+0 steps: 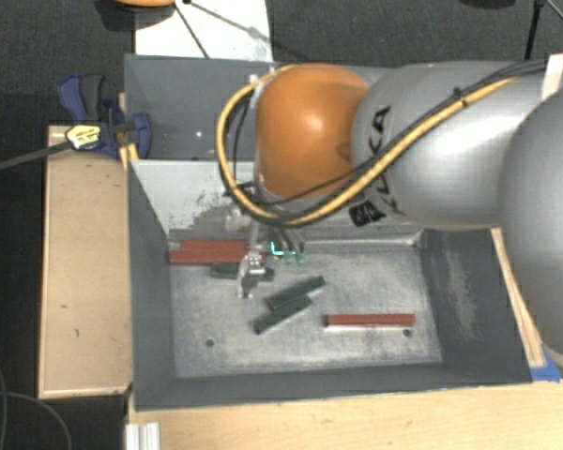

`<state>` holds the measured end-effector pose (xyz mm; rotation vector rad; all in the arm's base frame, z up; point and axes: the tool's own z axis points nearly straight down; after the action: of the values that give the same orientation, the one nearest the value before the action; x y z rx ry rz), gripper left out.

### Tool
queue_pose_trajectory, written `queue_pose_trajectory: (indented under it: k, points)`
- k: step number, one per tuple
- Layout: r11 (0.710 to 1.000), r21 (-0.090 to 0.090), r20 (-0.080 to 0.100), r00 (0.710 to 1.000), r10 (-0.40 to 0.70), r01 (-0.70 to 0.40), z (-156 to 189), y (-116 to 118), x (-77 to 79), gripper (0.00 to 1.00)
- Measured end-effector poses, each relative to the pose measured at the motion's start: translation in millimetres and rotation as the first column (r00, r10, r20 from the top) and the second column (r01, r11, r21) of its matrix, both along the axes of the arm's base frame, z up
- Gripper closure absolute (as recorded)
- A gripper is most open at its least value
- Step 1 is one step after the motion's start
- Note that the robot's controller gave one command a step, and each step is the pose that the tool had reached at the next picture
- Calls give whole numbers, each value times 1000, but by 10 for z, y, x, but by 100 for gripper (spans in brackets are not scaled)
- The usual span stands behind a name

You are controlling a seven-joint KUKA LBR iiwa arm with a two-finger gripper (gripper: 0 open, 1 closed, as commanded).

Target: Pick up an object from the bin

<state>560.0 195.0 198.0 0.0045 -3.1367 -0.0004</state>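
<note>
Front-left bin floor lies open; dark green bars and a brown strip block the middle.

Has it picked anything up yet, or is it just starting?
Nothing is lifted: the brown bar, dark green sticks and reddish strip lie in the bin. The gripper is down beside the brown bar's right end. Gripping and lifting are left.

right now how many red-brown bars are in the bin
2. The left bar lies at the back of the bin; the right bar lies nearer the front. The arm may hide more.
</note>
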Motion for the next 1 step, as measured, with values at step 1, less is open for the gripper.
queue_pose_trajectory:
  k: [1]
  points:
    - [1000, 1, 8, 1000, -5, 5, 40, -9, 20, 0]
